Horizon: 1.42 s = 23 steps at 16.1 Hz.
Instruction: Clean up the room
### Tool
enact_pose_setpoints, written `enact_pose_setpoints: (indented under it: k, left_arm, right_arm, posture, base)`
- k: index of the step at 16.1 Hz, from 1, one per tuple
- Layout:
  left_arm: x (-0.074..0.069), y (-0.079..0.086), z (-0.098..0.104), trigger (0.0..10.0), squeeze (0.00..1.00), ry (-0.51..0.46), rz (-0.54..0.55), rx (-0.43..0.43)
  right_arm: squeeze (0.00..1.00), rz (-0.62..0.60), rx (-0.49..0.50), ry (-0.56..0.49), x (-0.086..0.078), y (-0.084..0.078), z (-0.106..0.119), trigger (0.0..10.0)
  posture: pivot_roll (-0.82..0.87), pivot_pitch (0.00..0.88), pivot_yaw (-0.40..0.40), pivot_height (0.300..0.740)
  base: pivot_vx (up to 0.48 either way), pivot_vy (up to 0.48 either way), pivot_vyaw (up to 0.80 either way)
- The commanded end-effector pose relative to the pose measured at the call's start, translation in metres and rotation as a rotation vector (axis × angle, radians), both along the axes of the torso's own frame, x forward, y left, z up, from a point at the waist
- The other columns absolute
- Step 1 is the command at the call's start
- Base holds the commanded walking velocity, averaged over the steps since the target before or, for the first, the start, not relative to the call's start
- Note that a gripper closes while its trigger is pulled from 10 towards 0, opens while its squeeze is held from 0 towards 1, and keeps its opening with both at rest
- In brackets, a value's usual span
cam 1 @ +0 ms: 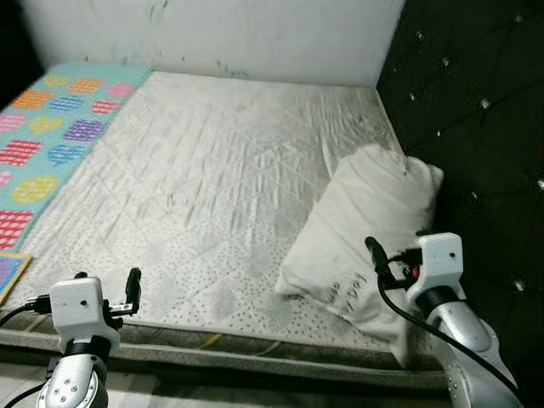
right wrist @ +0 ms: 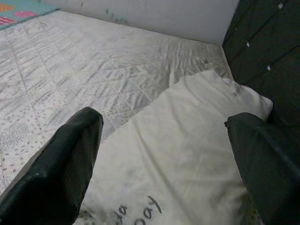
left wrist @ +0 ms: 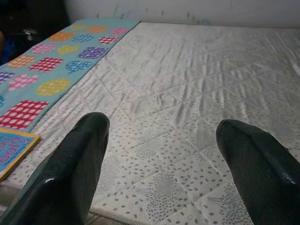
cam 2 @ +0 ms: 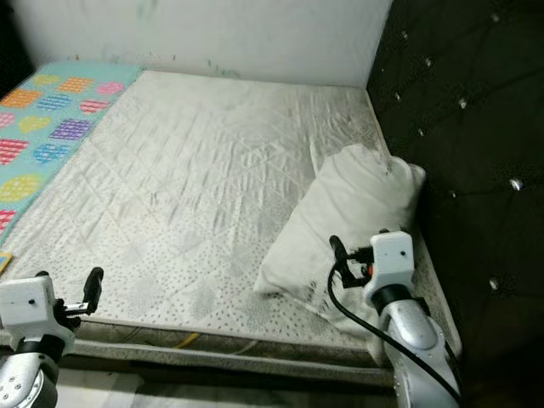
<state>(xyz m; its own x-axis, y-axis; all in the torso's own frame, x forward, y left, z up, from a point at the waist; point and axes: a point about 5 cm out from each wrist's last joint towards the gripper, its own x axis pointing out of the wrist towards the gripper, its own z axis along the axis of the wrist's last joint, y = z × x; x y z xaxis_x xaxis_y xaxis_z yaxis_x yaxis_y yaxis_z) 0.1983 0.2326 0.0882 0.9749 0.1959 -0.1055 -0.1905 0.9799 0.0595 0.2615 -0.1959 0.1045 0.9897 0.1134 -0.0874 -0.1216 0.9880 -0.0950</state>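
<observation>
A white pillow (cam 1: 365, 229) lies on the right side of a bare quilted mattress (cam 1: 212, 178), its far end near the dark tufted headboard (cam 1: 476, 102). My right gripper (right wrist: 164, 154) is open just above the pillow's near end, with printed lettering on the cover right below its fingers (cam 1: 378, 259). My left gripper (left wrist: 161, 164) is open too, hovering over the mattress's near left edge with nothing between its fingers (cam 1: 133, 285).
A turquoise mat (cam 1: 42, 144) with coloured heart patches runs along the mattress's left side. A colourful book (left wrist: 11, 150) lies at its near end. A white wall (cam 1: 221, 34) bounds the far side. The mattress's near edge (cam 1: 238, 344) has a yellow streak on its side.
</observation>
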Motion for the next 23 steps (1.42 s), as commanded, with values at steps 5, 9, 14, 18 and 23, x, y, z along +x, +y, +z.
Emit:
enact_pose_setpoints:
  k: [5, 9, 14, 18, 23]
  left_arm:
    - [0.003, -0.002, 0.0, 10.0, 0.0, 0.005, -0.008, -0.009]
    - [0.007, -0.003, 0.0, 10.0, 0.0, 0.005, -0.013, -0.016]
    - [0.011, -0.005, 0.003, 10.0, 0.0, -0.003, -0.035, 0.0]
    - [0.015, -0.011, 0.003, 10.0, 0.0, -0.008, -0.051, -0.008]
    - [0.022, -0.015, 0.002, 10.0, 0.0, -0.011, -0.065, -0.025]
  right_arm:
    - [0.0, -0.009, -0.001, 0.001, 0.002, 0.001, 0.003, 10.0]
    - [0.0, -0.007, -0.003, -0.002, 0.003, 0.002, 0.003, 10.0]
    - [0.0, -0.011, 0.003, -0.001, 0.003, 0.004, 0.001, 10.0]
    - [0.0, -0.009, 0.0, -0.003, 0.005, 0.004, 0.002, 10.0]
    - [0.0, -0.021, -0.008, -0.029, 0.008, 0.003, 0.008, 10.0]
  posture:
    - [-0.12, 0.074, -0.035, 0.74]
    - [-0.12, 0.071, -0.03, 0.74]
    - [-0.12, 0.079, -0.019, 0.74]
    - [-0.14, 0.08, -0.03, 0.74]
    - [-0.21, 0.082, -0.015, 0.74]
  base:
    - [0.0, 0.0, -0.8]
    - [0.0, 0.0, -0.8]
    - [0.0, 0.0, -0.58]
    - [0.0, 0.0, -0.1]
    - [0.0, 0.0, 0.0]
